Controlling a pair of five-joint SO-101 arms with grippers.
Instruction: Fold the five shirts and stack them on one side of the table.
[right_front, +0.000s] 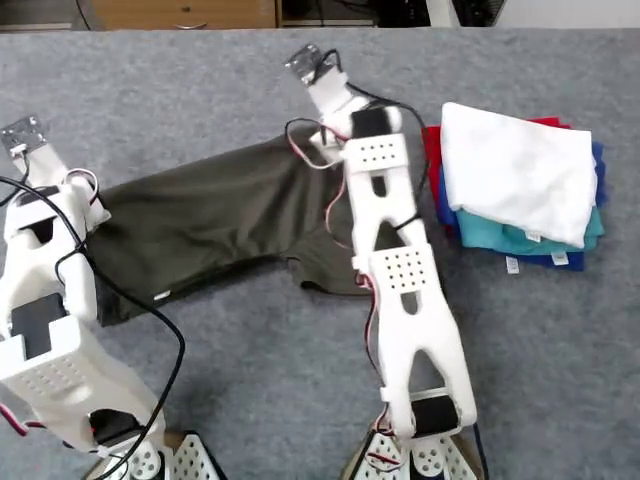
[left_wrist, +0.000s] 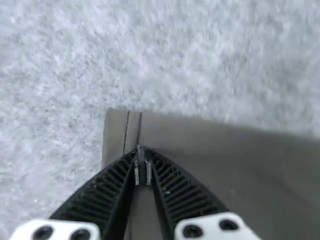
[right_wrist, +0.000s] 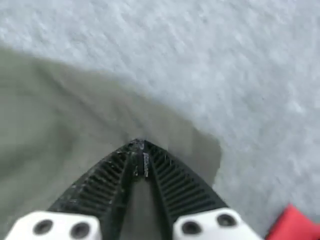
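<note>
A dark olive shirt (right_front: 220, 215) lies spread across the grey table (right_front: 250, 380), partly bunched under the middle arm. My left gripper (right_front: 88, 205) stands at the shirt's left end. In the left wrist view that gripper (left_wrist: 141, 162) is shut on the shirt's stitched hem (left_wrist: 131, 131) near a corner. My right gripper (right_front: 335, 130) is at the shirt's far right edge. In the right wrist view it (right_wrist: 140, 152) is shut on the olive cloth (right_wrist: 60, 120) close to its edge.
A stack of folded shirts (right_front: 520, 180) sits at the table's right side, white on top over teal, blue and red. The red shirt's corner (right_wrist: 295, 222) shows near my right gripper. Bare table lies in front between the arms.
</note>
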